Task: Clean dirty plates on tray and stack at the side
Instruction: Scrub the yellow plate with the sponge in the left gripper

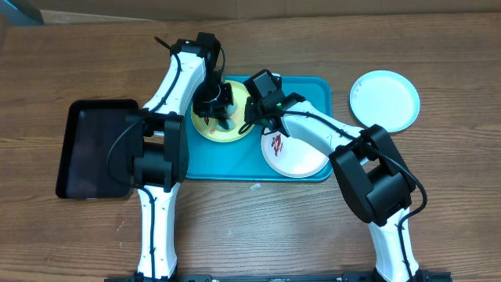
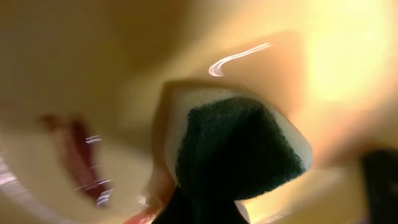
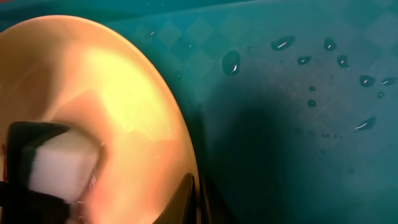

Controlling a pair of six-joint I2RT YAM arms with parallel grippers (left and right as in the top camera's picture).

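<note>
A sponge (image 2: pixel 239 149), its dark green scouring face edged with pale foam, was seen close against the blurred surface of the yellow-green plate (image 2: pixel 93 62), by which the frame was filled. A dark-red smear (image 2: pixel 78 155) was shown on the plate left of the sponge and apart from it. A bright curved glint (image 2: pixel 239 59) was caught above the sponge, and a dark shape (image 2: pixel 380 180), too blurred to be identified, to its lower right.

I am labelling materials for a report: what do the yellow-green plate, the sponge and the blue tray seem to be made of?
The yellow-green plate: probably plastic, glossy; light glints on it. The sponge: pale foam with a dark, fibrous scouring face. The blue tray: likely plastic, faint checkered texture; water drops bead on it.
</note>
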